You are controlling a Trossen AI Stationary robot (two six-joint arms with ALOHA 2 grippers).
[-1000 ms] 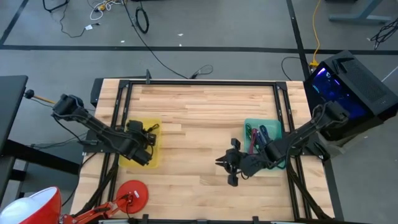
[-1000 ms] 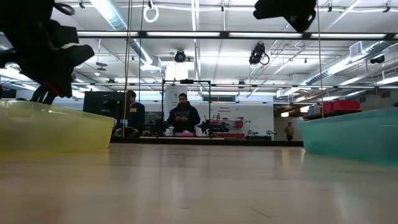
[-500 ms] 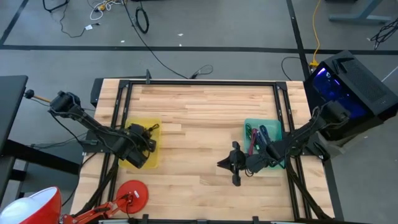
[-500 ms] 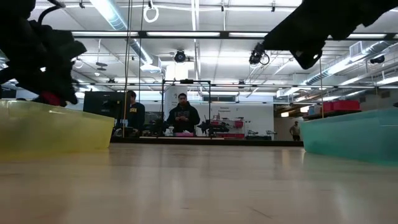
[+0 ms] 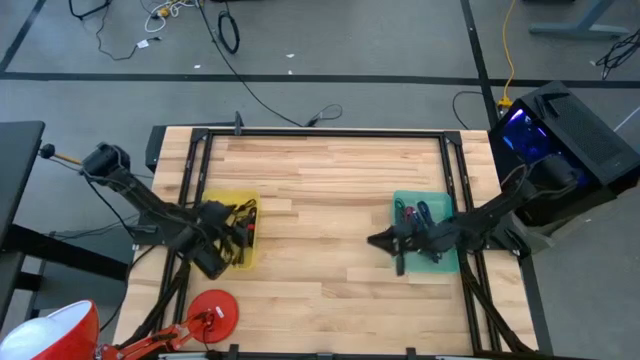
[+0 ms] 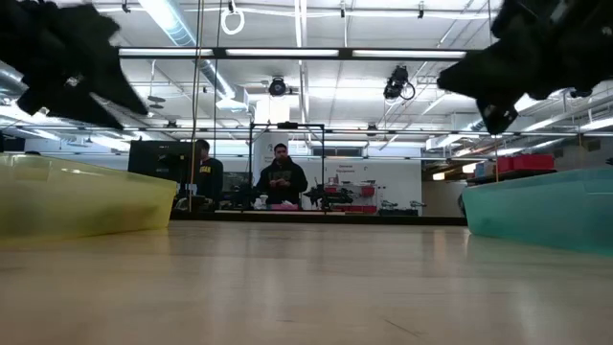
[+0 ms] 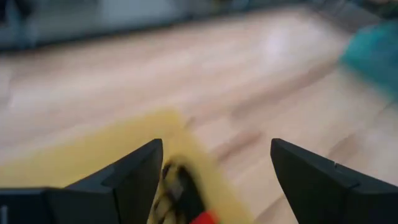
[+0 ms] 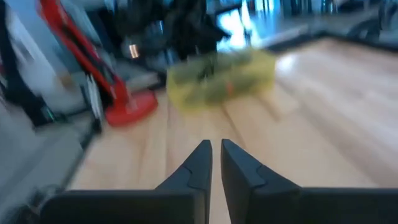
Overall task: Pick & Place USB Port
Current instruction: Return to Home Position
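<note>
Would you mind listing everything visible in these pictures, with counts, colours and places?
table: one, light wood, centre.
yellow bin: one, yellow, table's left side.
charger cables: tangled, count unclear, black, in the yellow bin.
teal bin: one, teal, table's right side.
mixed cables: several, red, green and dark, in the teal bin.
red disc: one, red, high view's lower left.
computer: one, black, purple-lit, right of the table.
people: two, far behind the table.
left gripper: open, above the yellow bin.
right gripper: shut, empty, beside the teal bin.
</note>
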